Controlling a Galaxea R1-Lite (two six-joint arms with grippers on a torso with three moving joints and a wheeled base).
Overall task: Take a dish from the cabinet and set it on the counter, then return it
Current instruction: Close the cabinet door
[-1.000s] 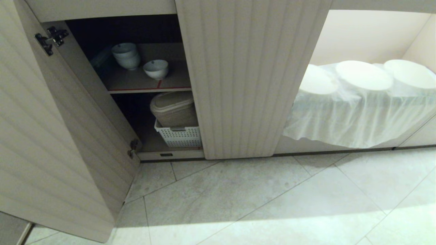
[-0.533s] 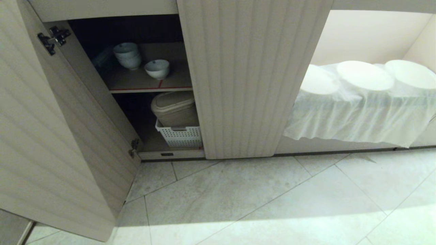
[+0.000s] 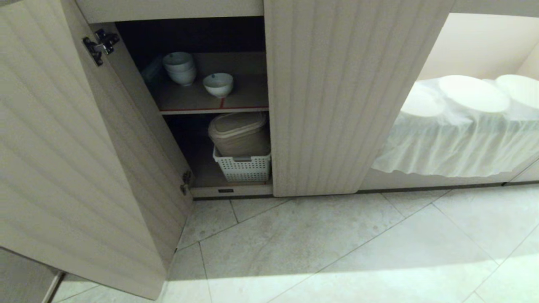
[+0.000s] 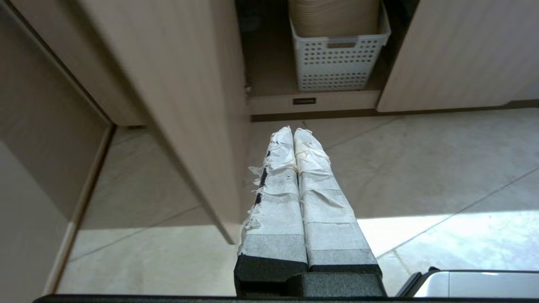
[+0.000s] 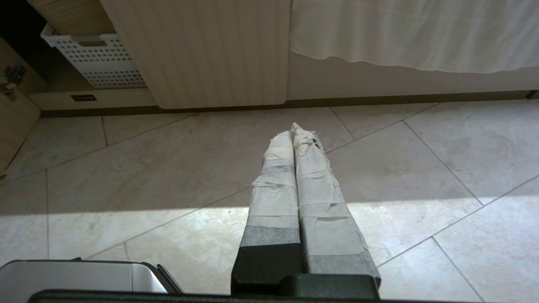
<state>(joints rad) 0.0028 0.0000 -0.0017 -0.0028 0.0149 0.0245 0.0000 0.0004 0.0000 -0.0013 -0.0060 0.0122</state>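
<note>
Neither arm visible in head view. Left gripper [image 4: 293, 131]: tape-wrapped fingers [image 4: 276, 198] pressed together, tips touching, nothing between them; pointing forward and down, hanging above floor, touching nothing. Right gripper [image 5: 291, 133]: same pose, taped fingers [image 5: 320, 198] closed flat against each other, empty, clear of floor. Both wrists straight, black finger bases level.

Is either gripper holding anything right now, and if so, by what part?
Nothing is held. The left gripper and right gripper are both shut on nothing, above the floor; the dish sits on the cabinet shelf.
</note>
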